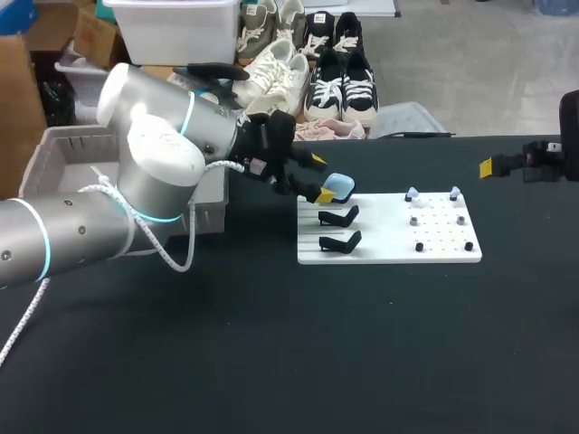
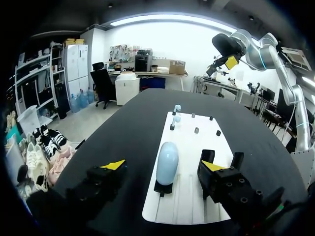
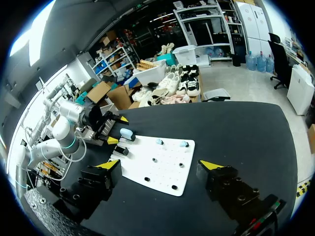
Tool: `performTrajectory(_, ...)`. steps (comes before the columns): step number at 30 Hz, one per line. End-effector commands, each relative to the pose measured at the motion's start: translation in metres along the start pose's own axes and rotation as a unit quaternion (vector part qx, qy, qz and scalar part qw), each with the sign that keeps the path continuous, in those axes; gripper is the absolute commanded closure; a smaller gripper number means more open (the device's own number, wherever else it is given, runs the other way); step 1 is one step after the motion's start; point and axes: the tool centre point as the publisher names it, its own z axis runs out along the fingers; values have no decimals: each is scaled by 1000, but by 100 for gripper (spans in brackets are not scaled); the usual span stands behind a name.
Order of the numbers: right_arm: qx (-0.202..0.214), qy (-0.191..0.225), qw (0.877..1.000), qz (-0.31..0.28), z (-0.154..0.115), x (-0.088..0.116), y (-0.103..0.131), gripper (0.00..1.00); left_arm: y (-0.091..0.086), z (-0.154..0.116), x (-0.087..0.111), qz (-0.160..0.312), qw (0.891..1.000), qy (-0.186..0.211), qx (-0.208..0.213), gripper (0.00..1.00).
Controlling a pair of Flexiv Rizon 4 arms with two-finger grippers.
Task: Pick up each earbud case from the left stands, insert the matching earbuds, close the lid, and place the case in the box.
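There, earbud case atop stand.

The case sits on the board's rear left stand, inside my left gripper, two stands before it, earbuds apparently at rear right.

Smooth, faintly glossy pale-blue plastic on the earbud case; matt black plastic on the stands; flat white, satin-smooth plastic for the board. Matt black, faintly speckled covering over the table. Glossy silver-grey shell on the left arm; dull grey plastic for the box at far left
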Motion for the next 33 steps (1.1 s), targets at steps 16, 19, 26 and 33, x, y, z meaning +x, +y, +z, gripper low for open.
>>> performTrajectory(16,-2,1,1000,-1,0,0,-1,0,4,12,3,-5,1000,6,13,0)
performTrajectory(19,-2,1,1000,-1,0,0,-1,0,2,13,3,-3,1000,7,13,0)
performTrajectory(26,-2,1,1000,-1,0,0,-1,0,-1,15,6,0,1000,16,-4,0)
performTrajectory(33,-2,1,1000,-1,0,0,-1,0,0,18,6,2,1000,18,-5,0)
